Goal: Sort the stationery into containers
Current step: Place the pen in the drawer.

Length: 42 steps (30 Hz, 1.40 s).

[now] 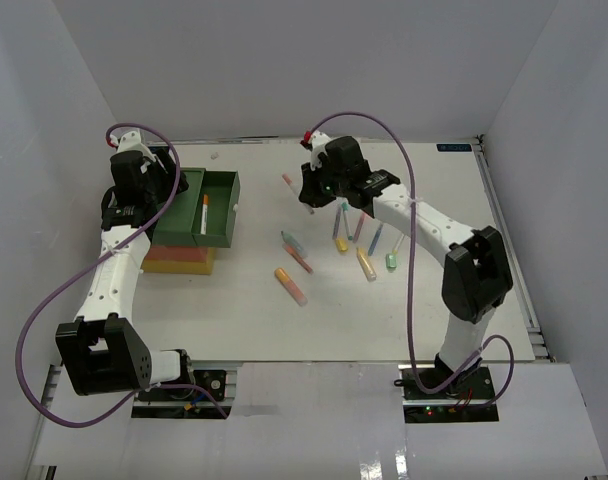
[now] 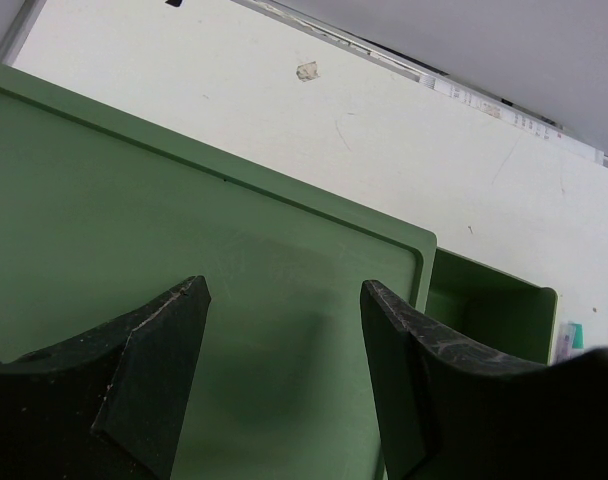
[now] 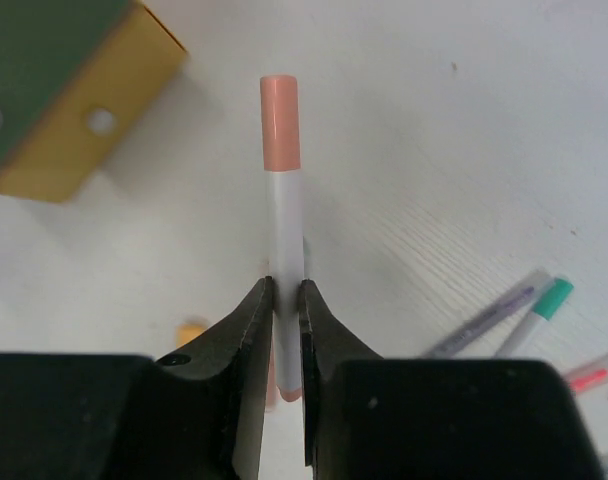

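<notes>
The left claw (image 2: 284,335) hangs over the flat top of the green bin (image 2: 134,210). Its two dark fingers (image 2: 154,380) stand apart with nothing between them, so it is released and clear of the lid. Just to the right of this claw the green drawer (image 1: 219,208) is pulled out of the bin, and an orange-and-white pen (image 1: 204,213) lies inside it. Below the claw the green bin sits on a red bin (image 1: 184,244), which in turn sits on a yellow bin (image 1: 179,263). The whole stack stands on the white worktop (image 1: 434,310). Across an open stretch of worktop to the right, the right claw (image 3: 285,300) is clenched on a pink-capped pen (image 3: 282,200). The fingers pinch its white barrel low down, and the pink cap points straight out ahead of the claw toward the back wall. The pen's lower tip shows just under the fingers. Ahead and to the left of this claw is a corner of the yellow bin. To its right a purple pen (image 3: 489,318) and a teal-capped pen (image 3: 546,302) lie side by side on the worktop. In the overhead view the other loose pens (image 1: 366,265) are scattered on the worktop near this claw. They lie between it and the arm's base, all well apart from the bins.
</notes>
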Each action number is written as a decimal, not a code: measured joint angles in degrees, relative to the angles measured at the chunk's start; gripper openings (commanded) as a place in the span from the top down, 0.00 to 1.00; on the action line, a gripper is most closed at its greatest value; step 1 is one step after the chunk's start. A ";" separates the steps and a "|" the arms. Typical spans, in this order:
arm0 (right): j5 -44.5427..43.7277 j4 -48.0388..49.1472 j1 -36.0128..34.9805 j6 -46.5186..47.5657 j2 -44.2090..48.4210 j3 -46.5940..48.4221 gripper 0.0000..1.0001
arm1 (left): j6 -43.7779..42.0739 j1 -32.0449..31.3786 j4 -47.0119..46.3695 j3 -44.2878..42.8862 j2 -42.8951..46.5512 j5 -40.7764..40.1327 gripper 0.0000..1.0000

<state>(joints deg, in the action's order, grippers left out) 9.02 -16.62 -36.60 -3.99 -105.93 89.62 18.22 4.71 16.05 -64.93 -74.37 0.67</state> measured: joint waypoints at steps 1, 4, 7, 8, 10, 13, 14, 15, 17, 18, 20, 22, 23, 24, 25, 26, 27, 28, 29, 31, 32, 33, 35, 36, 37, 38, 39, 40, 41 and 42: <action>0.22 1.57 -0.72 -2.23 1.92 -0.39 0.92 | 0.00 0.00 -0.02 0.00 0.00 0.00 0.27; 0.15 6.78 -4.24 -10.56 6.21 -0.61 0.92 | 0.00 0.00 -0.02 0.00 0.00 0.00 0.27; 0.13 10.78 -8.22 -17.94 7.13 -0.09 0.92 | 0.02 0.00 -0.02 0.00 0.02 0.00 0.26; 0.13 11.61 -9.40 -20.39 6.73 0.48 0.92 | 0.02 0.00 -0.02 0.00 0.02 0.00 0.27; -0.31 12.87 -11.74 -25.07 5.01 2.43 0.92 | 0.02 0.00 -0.02 0.00 0.02 0.02 0.26; -2.08 15.74 -14.23 -30.93 1.66 5.05 0.91 | 0.02 0.00 -0.02 0.00 0.02 0.00 0.26; -2.93 16.79 -14.91 -32.76 0.68 5.55 0.91 | 0.02 0.00 -0.02 0.00 0.02 0.00 0.26; -3.80 17.55 -15.58 -34.58 -0.33 6.03 0.91 | 0.02 0.00 -0.02 0.00 0.02 0.00 0.26; -5.29 18.27 -16.63 -37.03 -2.16 7.13 0.91 | 0.02 0.00 -0.02 0.00 0.02 0.00 0.26; -6.08 18.38 -16.98 -37.79 -2.84 7.67 0.91 | 0.02 0.00 -0.02 0.00 0.02 -0.02 0.26; -7.76 18.62 -17.99 -39.91 -5.20 9.94 0.87 | 0.02 0.00 -0.02 0.00 0.02 -0.02 0.26; -9.11 18.88 -18.62 -41.42 -6.62 11.32 0.84 | 0.02 0.00 -0.02 0.00 0.04 -0.02 0.26; -9.62 19.15 -18.88 -42.14 -7.15 12.00 0.81 | 0.02 0.00 -0.02 0.00 0.04 -0.02 0.26; -10.12 19.41 -19.10 -42.60 -7.61 12.57 0.76 | 0.02 0.00 -0.02 0.00 0.04 -0.02 0.26; -10.51 19.61 -19.32 -43.12 -8.00 13.05 0.67 | 0.02 0.00 -0.02 0.00 0.04 -0.02 0.26; -10.86 19.82 -19.43 -43.74 -8.39 13.53 0.63 | 0.00 0.00 -0.02 0.00 0.04 -0.02 0.26; -11.26 19.93 -19.52 -44.13 -8.59 13.77 0.59 | 0.00 0.00 -0.02 0.00 0.04 -0.04 0.26; -11.72 20.11 -19.56 -44.41 -8.61 13.77 0.52 | -0.02 0.00 -0.02 0.00 0.04 -0.04 0.26; -12.13 20.17 -19.56 -44.63 -8.61 13.73 0.49 | -0.11 0.00 -0.02 0.00 0.04 -0.07 0.26; -13.09 20.31 -19.56 -44.63 -8.59 13.68 0.43 | -0.17 0.00 0.00 0.00 0.07 -0.07 0.26; -13.53 20.35 -19.56 -44.48 -8.57 13.62 0.42 | -0.17 0.00 0.00 0.00 0.07 -0.07 0.26; -13.88 20.35 -19.56 -44.00 -8.52 13.46 0.40 | -0.17 0.00 0.00 0.00 0.09 -0.07 0.26; -14.64 20.70 -19.56 -42.95 -8.17 12.59 0.38 | -0.17 0.00 0.02 0.00 0.09 -0.07 0.26; -15.02 20.70 -19.56 -42.01 -7.87 12.09 0.34 | -0.17 0.00 0.00 0.00 0.09 -0.07 0.26; -15.43 20.50 -19.56 -40.76 -7.43 11.43 0.23 | -0.17 0.00 0.00 0.00 0.09 -0.07 0.26; -16.02 20.17 -19.56 -39.67 -6.84 10.73 0.15 | -0.17 0.00 0.00 0.00 0.09 -0.07 0.26; -17.09 19.69 -19.56 -37.66 -5.95 9.79 0.07 | -0.17 0.00 0.02 0.00 0.09 -0.07 0.26; -18.43 19.37 -19.56 -35.60 -4.55 8.39 0.05 | -0.17 0.00 0.02 0.00 0.09 -0.09 0.26; -19.65 18.69 -19.52 -33.64 -2.93 6.84 0.10 | -0.17 0.00 0.02 0.00 0.09 -0.09 0.26; -21.49 17.94 -19.43 -31.28 -0.66 4.68 0.10 | -0.20 0.00 0.02 0.00 0.09 -0.09 0.26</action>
<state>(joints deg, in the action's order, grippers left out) -12.47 1.32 -56.03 -35.27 -106.59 94.30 18.02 4.71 16.08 -64.93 -74.28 0.58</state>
